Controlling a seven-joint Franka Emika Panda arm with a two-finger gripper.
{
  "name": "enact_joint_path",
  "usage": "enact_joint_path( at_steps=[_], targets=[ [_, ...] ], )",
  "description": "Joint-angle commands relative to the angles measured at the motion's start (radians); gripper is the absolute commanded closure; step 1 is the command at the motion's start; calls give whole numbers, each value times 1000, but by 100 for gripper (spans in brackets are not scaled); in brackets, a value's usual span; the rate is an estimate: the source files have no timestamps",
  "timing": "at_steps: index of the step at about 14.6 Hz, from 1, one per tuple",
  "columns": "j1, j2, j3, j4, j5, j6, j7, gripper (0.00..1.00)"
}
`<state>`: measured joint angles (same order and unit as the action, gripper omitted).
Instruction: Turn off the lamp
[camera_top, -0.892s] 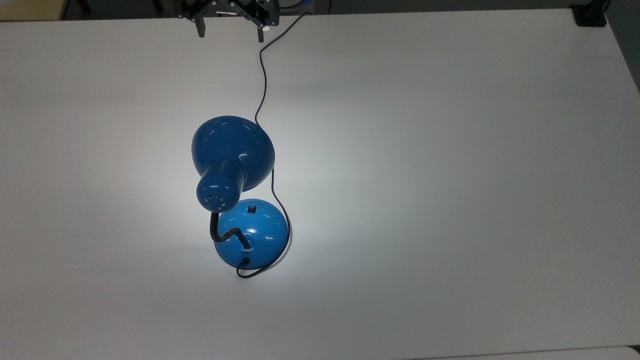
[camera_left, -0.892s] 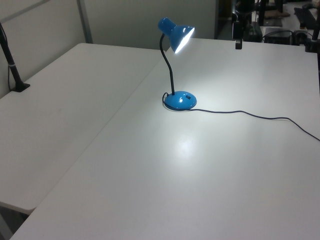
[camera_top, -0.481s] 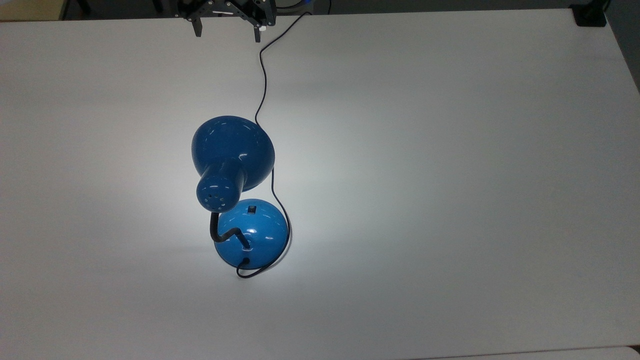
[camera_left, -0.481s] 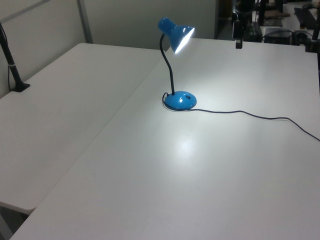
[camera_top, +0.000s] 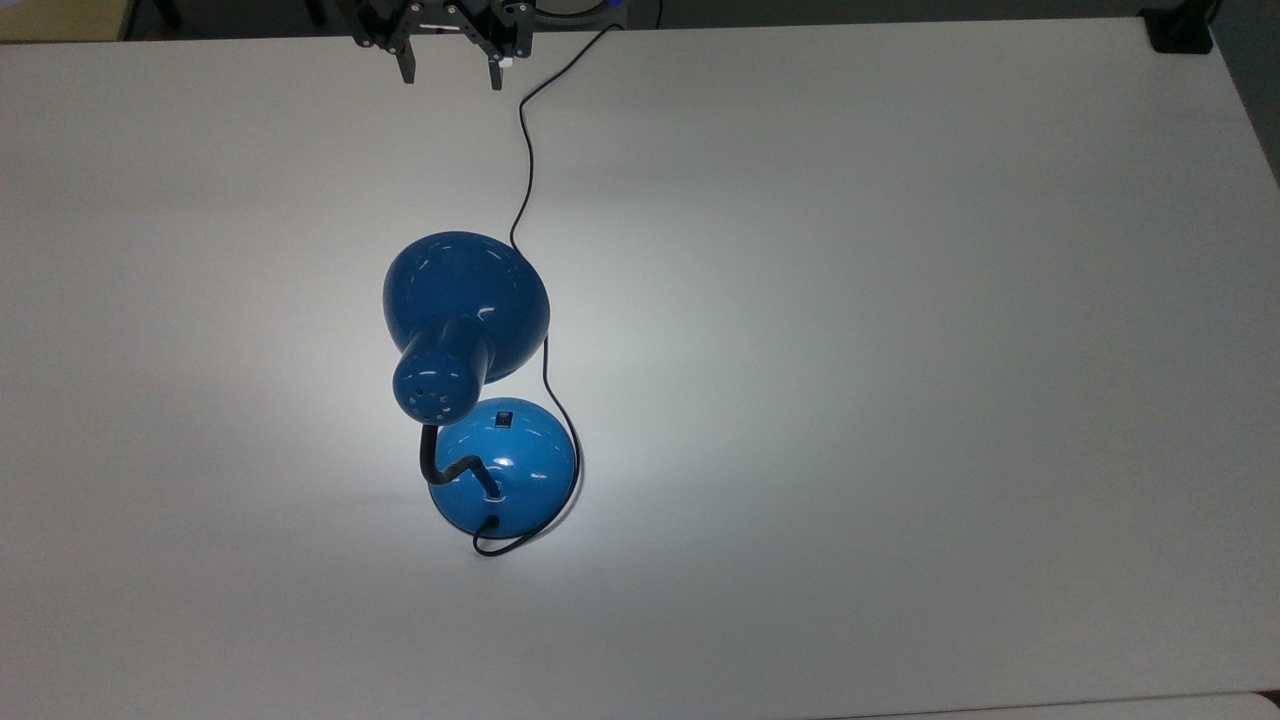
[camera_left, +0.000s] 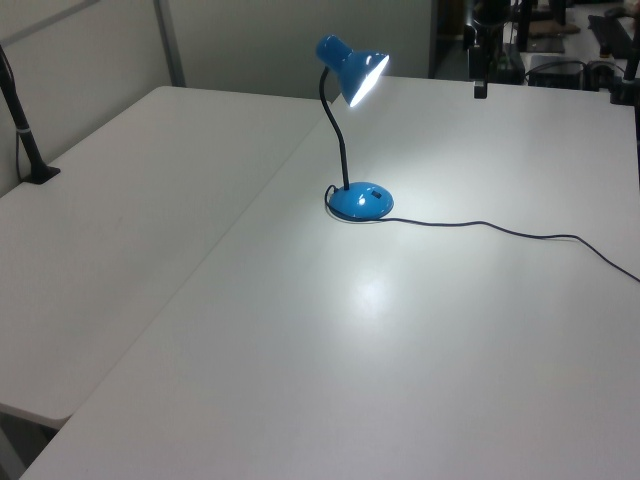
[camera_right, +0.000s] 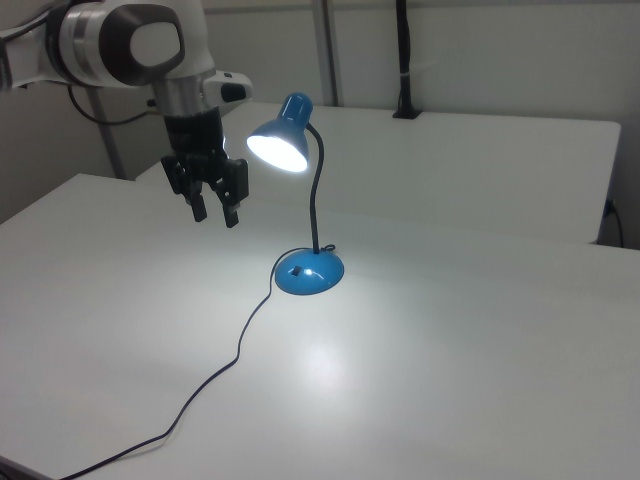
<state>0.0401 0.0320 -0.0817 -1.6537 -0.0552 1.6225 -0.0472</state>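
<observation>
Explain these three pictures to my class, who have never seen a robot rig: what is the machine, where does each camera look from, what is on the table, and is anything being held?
The machine is a robot arm ending in a two-finger gripper. Its fingers are spread apart and hold nothing. One picture looks straight down on the table; the two others look across it from opposite sides.

On the white table stands a blue desk lamp, switched on: its shade glows and a bright patch lies on the table below. A black bendy neck joins the shade to a round base, which carries a small black switch. A thin black cord trails away from the base.

The gripper hangs in the air, apart from the lamp, touching nothing.
</observation>
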Motion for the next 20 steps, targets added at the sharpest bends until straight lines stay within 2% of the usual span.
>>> enact_joint_path(
  at_steps=[1, 5, 10, 17, 20],
  targets=[
    [-5, 26, -4, 15, 52, -4, -137, 100],
    [-6, 86, -4, -23, 63, 146, -143, 100],
    [-5, 235, -4, -18, 63, 393, -132, 100],
    [-6, 341, -3, -21, 68, 649, -129, 100],
    [-12, 348, 2, -69, 69, 755, -137, 100]
  ],
)
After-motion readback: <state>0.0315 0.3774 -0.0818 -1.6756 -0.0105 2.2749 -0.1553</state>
